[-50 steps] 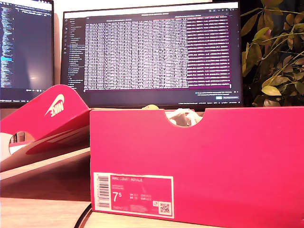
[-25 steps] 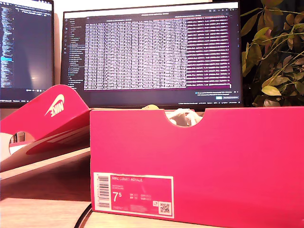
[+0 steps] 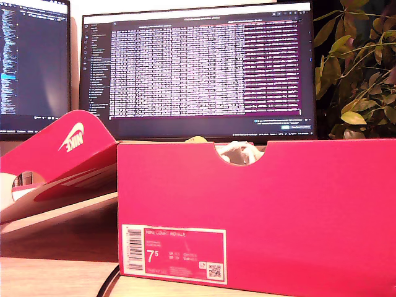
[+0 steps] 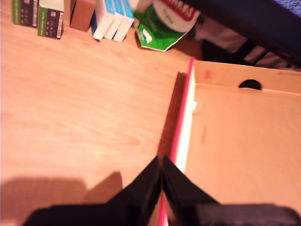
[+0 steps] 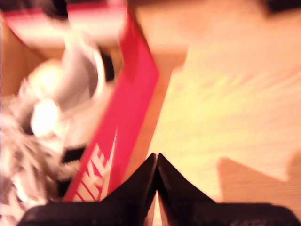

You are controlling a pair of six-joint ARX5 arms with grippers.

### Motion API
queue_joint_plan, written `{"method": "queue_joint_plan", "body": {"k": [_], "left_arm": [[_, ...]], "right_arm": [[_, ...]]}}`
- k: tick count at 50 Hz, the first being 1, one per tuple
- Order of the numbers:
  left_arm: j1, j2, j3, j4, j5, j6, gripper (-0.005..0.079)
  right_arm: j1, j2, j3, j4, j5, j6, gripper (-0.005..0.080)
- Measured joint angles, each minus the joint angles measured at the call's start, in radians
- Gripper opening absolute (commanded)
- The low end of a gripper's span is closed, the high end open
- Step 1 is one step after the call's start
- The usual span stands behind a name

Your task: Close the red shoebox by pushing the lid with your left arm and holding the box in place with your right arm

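Box: the red shoebox [image 3: 257, 213] fills the lower centre and right of the exterior view, standing on the wooden table [image 4: 80, 99], its size label facing the camera.
Lid: the lid [image 3: 59, 170] is fully open, lying tilted back at the lower left of the exterior view, hinged beside the box; its brown inner face [image 4: 235, 146] shows in the first wrist view.
Contents: white shoes with paper [image 5: 56, 108] are visible inside, though blurred in the second wrist view.
First claw: my first gripper [image 4: 161, 162] has its fingers pressed together on nothing, tips just above the lid's red edge.
Second claw: my second gripper [image 5: 156, 160] is likewise clenched and empty, poised just outside the box's red side wall [image 5: 127, 117]; we cannot tell whether it touches.
Arms in exterior view: neither is visible.
Progress: we judge closing not yet begun; lid unraised, box not visibly braced.
Remaining: brace the box wall, push the lid up and over until it seats.
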Motion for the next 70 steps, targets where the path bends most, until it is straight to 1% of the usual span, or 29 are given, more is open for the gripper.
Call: {"method": "queue_joint_plan", "body": {"k": [8, 12, 22, 23, 24, 34, 40, 46, 58, 70], "left_arm": [[0.014, 0.14, 0.07, -0.014, 0.026, 0.034, -0.0019], [0.018, 0.194, 0.101, -0.034, 0.048, 0.042, -0.0019], [0.02, 0.321, 0.209, -0.105, 0.077, 0.062, -0.0019], [0.02, 0.332, 0.217, -0.109, 0.077, 0.088, -0.0019], [0.02, 0.344, 0.224, -0.114, 0.077, 0.09, -0.0019], [0.024, 0.446, 0.255, -0.174, 0.086, 0.119, -0.0019], [0.026, 0.504, 0.256, -0.194, 0.136, 0.134, -0.0019], [0.026, 0.541, 0.256, -0.2, 0.199, 0.135, -0.0019], [0.025, 0.552, 0.256, -0.226, 0.273, 0.135, -0.0019], [0.019, 0.552, 0.257, -0.296, 0.353, 0.14, -0.0019]], "right_arm": [[0.0, 0.118, 0.0, 0.058, -0.045, -0.013, -0.0012], [0.009, 0.163, 0.0, 0.081, -0.05, -0.014, -0.0012], [0.068, 0.253, 0.0, 0.148, -0.054, -0.014, -0.0012], [0.073, 0.258, 0.0, 0.154, -0.054, -0.013, -0.0012], [0.08, 0.265, 0.0, 0.163, -0.054, -0.013, -0.0012], [0.124, 0.288, 0.0, 0.212, -0.054, -0.006, -0.0012], [0.131, 0.288, 0.0, 0.238, -0.054, 0.01, -0.0012], [0.132, 0.288, 0.006, 0.238, -0.054, 0.011, -0.0012], [0.132, 0.288, 0.017, 0.243, -0.054, 0.011, -0.0012], [0.136, 0.339, 0.017, 0.248, -0.054, 0.011, -0.0012]]}}
